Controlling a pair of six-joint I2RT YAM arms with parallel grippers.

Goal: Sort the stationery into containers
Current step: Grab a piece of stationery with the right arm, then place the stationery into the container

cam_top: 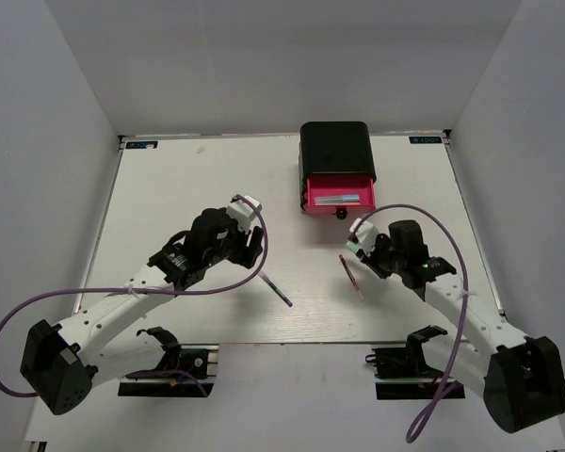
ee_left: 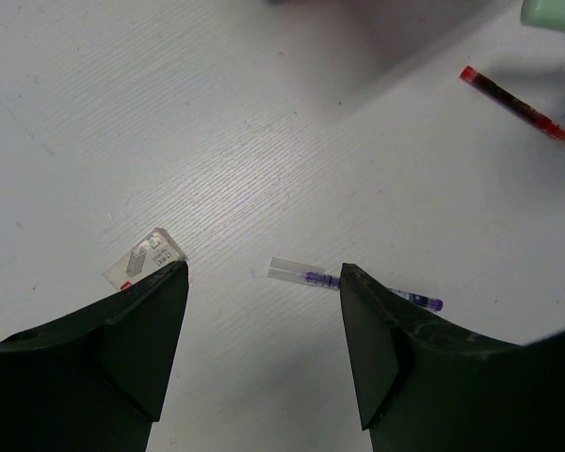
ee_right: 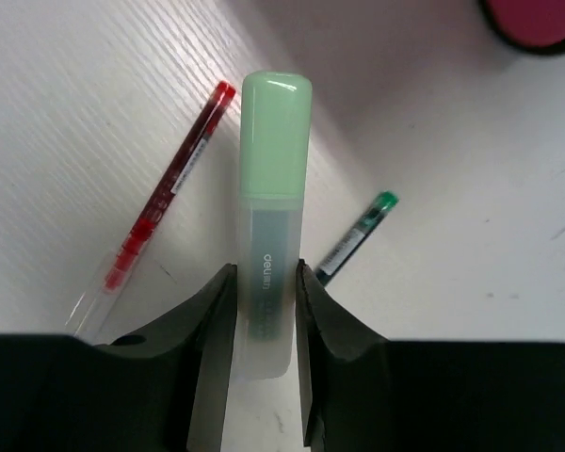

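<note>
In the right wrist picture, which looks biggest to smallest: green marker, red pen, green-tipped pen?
1. green marker, held nearer the camera.
2. red pen.
3. green-tipped pen, partly hidden behind a finger.

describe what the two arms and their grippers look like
The left arm and right arm have white links, black joints and bases, with a purple cable looping off each. The left gripper and right gripper have matte black, wedge-shaped fingers.

You can read one text only: the brand "deli", printed lengthwise on the clear barrel of the green marker [ee_right: 273, 188]. Print on the red pen [ee_right: 169, 193], the block [ee_left: 146, 257] and the two blue corner stickers [cam_top: 426, 140] is too small to read.
</note>
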